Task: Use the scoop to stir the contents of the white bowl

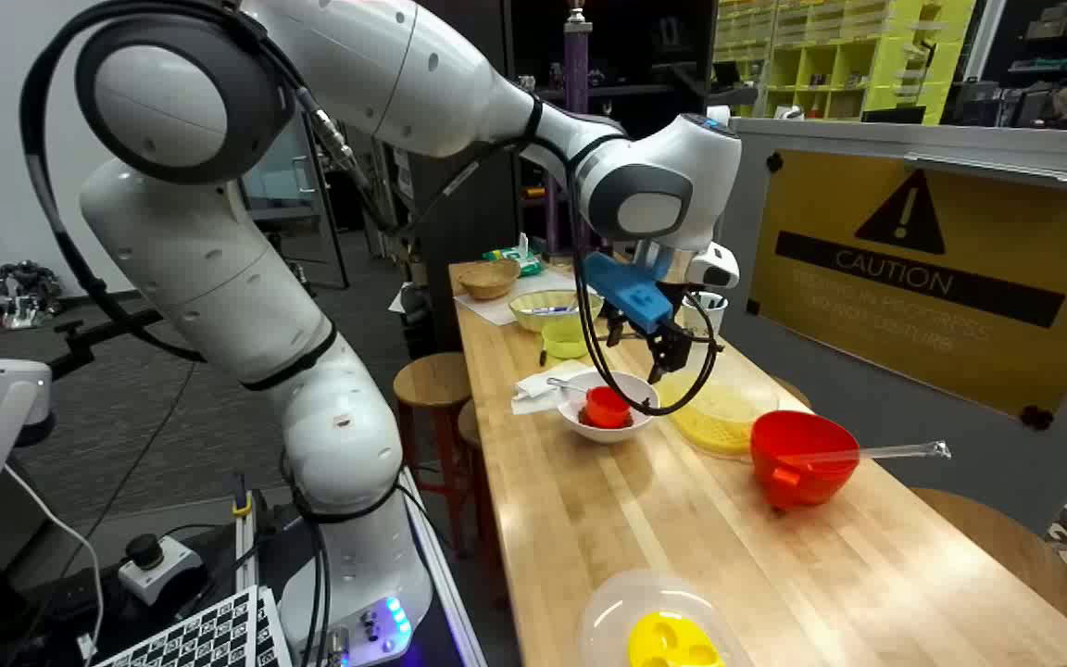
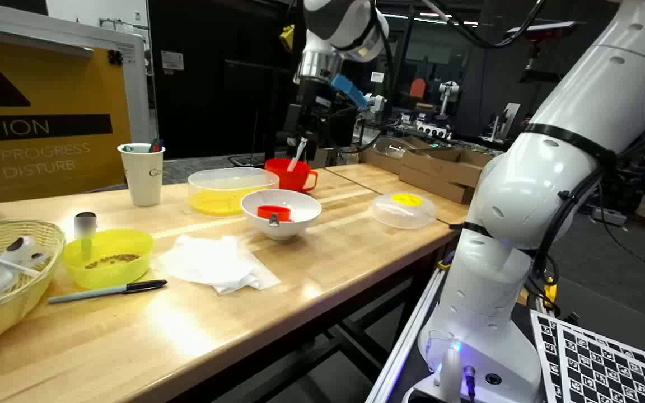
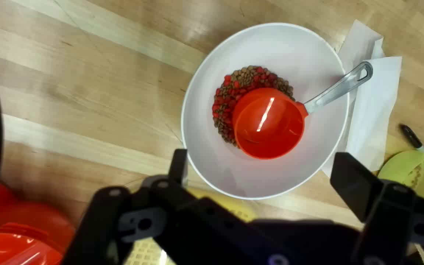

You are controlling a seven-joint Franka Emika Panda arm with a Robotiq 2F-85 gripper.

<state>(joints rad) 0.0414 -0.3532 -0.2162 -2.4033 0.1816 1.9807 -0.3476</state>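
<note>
– White bowl: where was it relative to the fingers?
– On the wooden table, below the gripper. In the wrist view it sat mostly past the fingertips, about centred between them. Apart: both exterior views had the gripper higher than the rim.
– Finger state?
– Spread wide.
– Scoop?
– In the bowl. Its red cup lay against brown grains and red pieces; the silver handle crossed the rim toward a white napkin.
– Neighbours?
– Napkin just beside the bowl. Yellow-based clear tub also just beside. Red bowl near. White paper cup farther off.
– Any writing?
– Paper cup read "Go"; couldn't make out the rest. Yellow sign read "CAUTION" in full, beneath a warning triangle. Smaller lines were faint, but in an exterior view the sign gave "IN PROGRESS" and "NOT DISTURB".
– Other labels?
– Paper notice on a dark panel. Print too small to read.
</note>
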